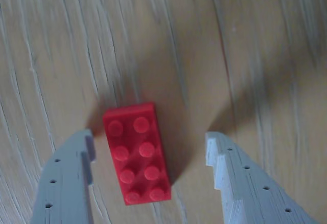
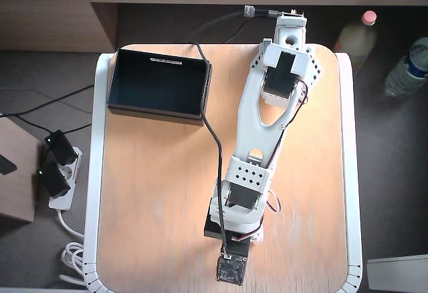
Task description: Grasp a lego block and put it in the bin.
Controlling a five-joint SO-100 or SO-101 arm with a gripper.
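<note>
Wrist view: lego block unmarked.

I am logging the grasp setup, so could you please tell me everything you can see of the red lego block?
In the wrist view the lego block is a small bright red brick of glossy plastic with eight round studs in two rows of four. It lies flat, studs up, on the pale wood-grain table, slightly skewed, between the two fingers of the open gripper, nearer the left one; neither finger clearly touches it. In the overhead view the arm hides it.
</note>
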